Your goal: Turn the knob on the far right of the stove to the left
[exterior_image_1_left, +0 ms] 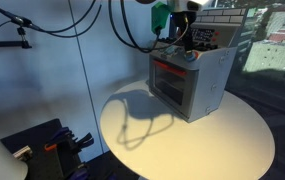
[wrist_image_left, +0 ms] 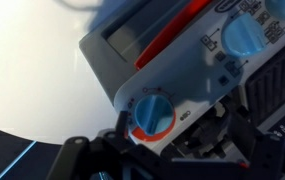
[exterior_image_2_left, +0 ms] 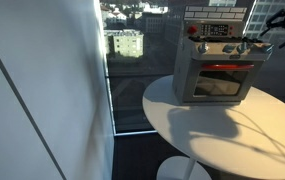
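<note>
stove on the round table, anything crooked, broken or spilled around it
Nothing stands out. The toy stove stands upright and square on the white table. Its oven door looks shut, and the knobs in the wrist view, such as the blue knob, look intact. No spill shows.

You see a grey stove (wrist_image_left: 187, 70) with a red handle (wrist_image_left: 172, 32); its knob (wrist_image_left: 154, 114) is blue, ringed orange; the table (exterior_image_1_left: 212, 140) is cream.
</note>
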`<state>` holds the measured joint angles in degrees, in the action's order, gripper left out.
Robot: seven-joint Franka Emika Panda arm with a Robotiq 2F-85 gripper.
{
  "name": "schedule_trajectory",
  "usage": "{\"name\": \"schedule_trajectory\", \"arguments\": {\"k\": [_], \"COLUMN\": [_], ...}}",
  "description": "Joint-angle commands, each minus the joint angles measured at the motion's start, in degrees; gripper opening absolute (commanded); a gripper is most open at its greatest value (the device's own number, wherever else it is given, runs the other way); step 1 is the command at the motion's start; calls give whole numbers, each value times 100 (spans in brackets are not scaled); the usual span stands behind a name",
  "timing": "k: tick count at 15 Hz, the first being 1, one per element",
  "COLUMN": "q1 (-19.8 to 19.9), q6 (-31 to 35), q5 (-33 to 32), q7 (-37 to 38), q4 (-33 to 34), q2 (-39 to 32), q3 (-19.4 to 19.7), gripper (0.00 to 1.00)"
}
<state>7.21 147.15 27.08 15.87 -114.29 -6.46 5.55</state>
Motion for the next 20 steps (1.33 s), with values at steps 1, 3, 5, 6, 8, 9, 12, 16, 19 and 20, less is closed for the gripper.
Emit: {"name": "schedule_trajectory", "arguments": {"k": [1,3,5,6,8,9,12,16,19,20], "q1": [13,15,17,17,22,22,23,22,16,17], "q6": [317,466,556,591,639,660,718,779,817,820], "q5": [328,424,512,537,609,632,749,841,888,913], "q7": [-236,-269,-300,-314,-372,-389,-495,-582,-635,-659], "q4": [-104,-145,-179,-195,-200,-200,-178,-159,-161,-159], "q2": [19,14,2,-4,-20,-28,-64,-102,-115,-120], "q3": [-56,-76,-94,-101,-117,-122,-148,-181,-198,-202], "gripper": [100,100,100,100,100,100,100,100,100,95]}}
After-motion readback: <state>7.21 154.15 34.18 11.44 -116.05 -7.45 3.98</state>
